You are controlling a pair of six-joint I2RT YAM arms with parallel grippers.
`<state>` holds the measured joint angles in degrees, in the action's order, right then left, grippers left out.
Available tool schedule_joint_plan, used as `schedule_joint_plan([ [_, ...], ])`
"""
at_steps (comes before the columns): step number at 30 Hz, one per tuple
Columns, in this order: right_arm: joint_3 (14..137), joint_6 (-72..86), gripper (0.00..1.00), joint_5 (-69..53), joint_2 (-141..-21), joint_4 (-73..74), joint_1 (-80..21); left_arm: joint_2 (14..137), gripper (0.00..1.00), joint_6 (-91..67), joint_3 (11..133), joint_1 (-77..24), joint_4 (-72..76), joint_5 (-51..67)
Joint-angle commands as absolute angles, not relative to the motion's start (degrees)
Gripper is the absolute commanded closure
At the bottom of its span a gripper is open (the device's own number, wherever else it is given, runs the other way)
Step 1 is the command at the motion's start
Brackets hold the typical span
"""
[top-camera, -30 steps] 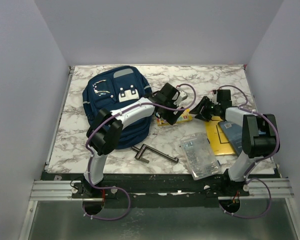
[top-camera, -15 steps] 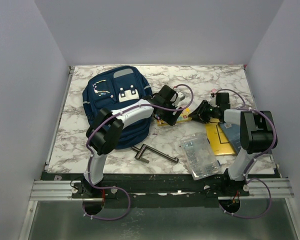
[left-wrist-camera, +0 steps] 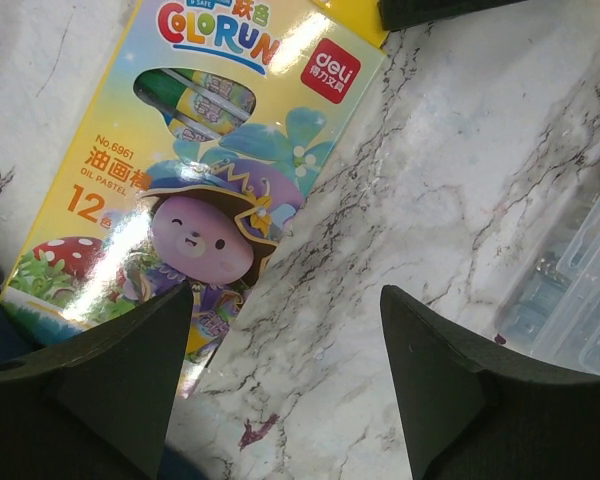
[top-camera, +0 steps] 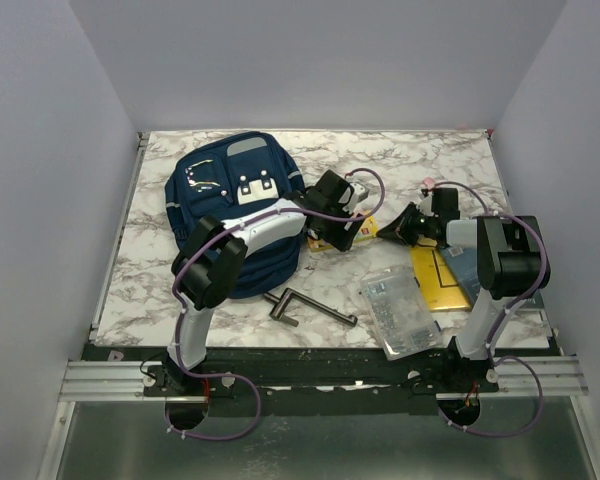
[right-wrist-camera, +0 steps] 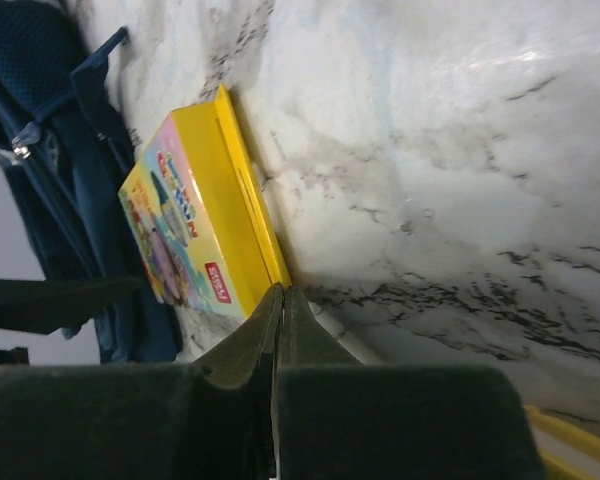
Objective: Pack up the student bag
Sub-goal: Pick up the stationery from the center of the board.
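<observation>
Creeping in from three o'clock with the right pincer [right-wrist-camera: 280,295], closer to the pastel box [left-wrist-camera: 210,150] than half a second ago, and swinging that arm's elbow further up the desk [top-camera: 420,160] along with it. Pressed together at the tips, pinching nothing, and touching or all but touching the box's yellow edge in the right wrist view; cannot tell which.

Hardly shifting the left pincer [left-wrist-camera: 285,300] meanwhile: hovering spread wide straight above the box's lower end, gripping nothing, with one fingertip [left-wrist-camera: 100,390] over the cartoon cover and the other over bare marble.

Finding the box flat and face up near the middle of the desk, just beside the student bag [top-camera: 235,205], at the bag's three o'clock edge. Spotting the bag itself at ten o'clock on the desk, lying pockets-up, partly hidden by the left arm and showing no open mouth from above, so cannot tell whether ready to load.

Reads as a two-arm set-up: probably bracing the box from the right to let the spread pincer drop and pinch it. Judging little or nothing packed yet, with more waiting at four to five o'clock: yellow book [top-camera: 435,280], clear plastic case [top-camera: 400,312], and at six o'clock: dark T-handle tool [top-camera: 302,305]. Calls next for a clean squeeze across the box's narrow width, minding that glossy cover.
</observation>
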<state>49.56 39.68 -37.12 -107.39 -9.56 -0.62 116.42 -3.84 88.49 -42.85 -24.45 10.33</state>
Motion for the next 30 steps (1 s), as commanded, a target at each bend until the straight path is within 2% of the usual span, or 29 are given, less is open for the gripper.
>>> schedule_joint_plan([
  [1, 47.44, 42.34, 1.00, -45.11, -107.65, -16.43, -0.36, 111.73, 0.20, -4.19, 86.77, -43.00, -22.81, 12.09],
  [6, 46.19, 48.42, 1.00, -51.14, -106.48, -21.68, -0.35, 109.72, 0.13, -3.32, 85.57, -44.21, -21.19, 7.29],
  [10, 44.97, 54.43, 1.00, -54.78, -107.31, -26.75, -0.35, 109.56, 0.11, -0.57, 85.15, -47.47, -19.27, -4.12],
  [16, 42.53, 63.55, 1.00, -56.33, -107.24, -33.79, -0.36, 110.43, 0.02, 4.35, 82.72, -53.26, -13.75, -21.01],
  [21, 39.98, 70.76, 1.00, -56.26, -107.31, -40.28, -0.35, 113.78, 0.05, 8.96, 82.74, -56.16, -9.75, -32.88],
  [24, 38.41, 75.12, 1.00, -55.94, -107.16, -44.18, -0.35, 116.64, 0.11, 11.42, 84.56, -57.02, -7.41, -37.78],
  [30, 37.18, 78.53, 1.00, -54.45, -106.18, -45.79, -0.35, 119.60, 0.15, 13.51, 85.25, -57.30, -4.75, -38.12],
])
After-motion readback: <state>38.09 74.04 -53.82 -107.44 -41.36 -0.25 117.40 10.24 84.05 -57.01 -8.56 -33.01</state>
